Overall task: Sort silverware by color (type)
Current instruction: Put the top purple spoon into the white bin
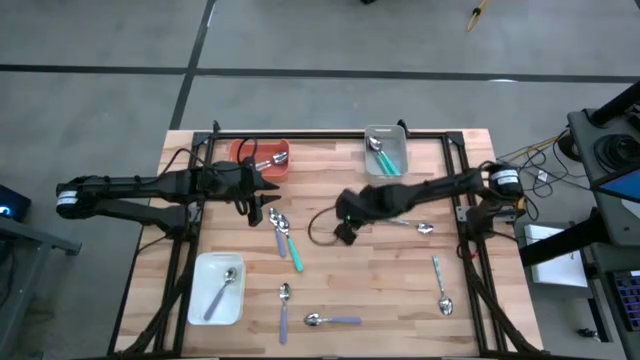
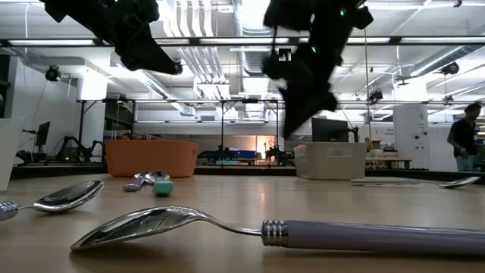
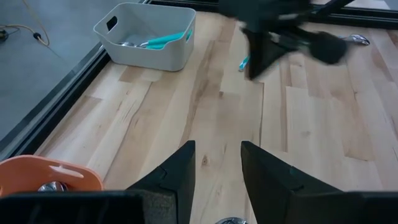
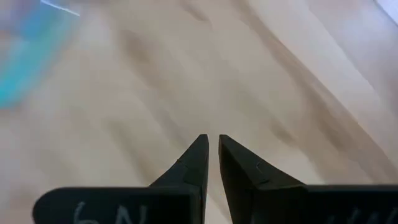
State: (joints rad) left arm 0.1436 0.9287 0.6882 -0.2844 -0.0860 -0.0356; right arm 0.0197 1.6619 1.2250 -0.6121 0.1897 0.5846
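The left end effector point(image 1: 262, 190) hangs above the table point(image 1: 380, 280), just beside the orange tray point(image 1: 262, 157) near the far edge. Its fingers point(image 3: 177, 174) stand apart with bare wood showing between them, and it holds nothing. The right end effector point(image 1: 345, 228) is over the middle of the table, raised off the surface in the low view. Its fingers point(image 4: 193, 165) are almost together, only a thin slit between the tips, and nothing is gripped there.

The spoons are spread about. A metal spoon lies in the orange tray. The grey tray point(image 1: 386, 150) at the far edge holds teal-handled spoons point(image 1: 383, 158). The white tray point(image 1: 217, 288) near the front left holds one spoon with a pale handle point(image 1: 222, 290). Loose on the table, two spoons point(image 1: 283, 238) lie side by side just in front of the left end effector, one with a teal handle. A lavender-handled spoon point(image 1: 284, 312) and another lavender one point(image 1: 333, 320) lie near the front edge. A teal-handled spoon point(image 1: 441, 286) lies toward the right side, and one more spoon point(image 1: 418, 228) lies under the right arm.
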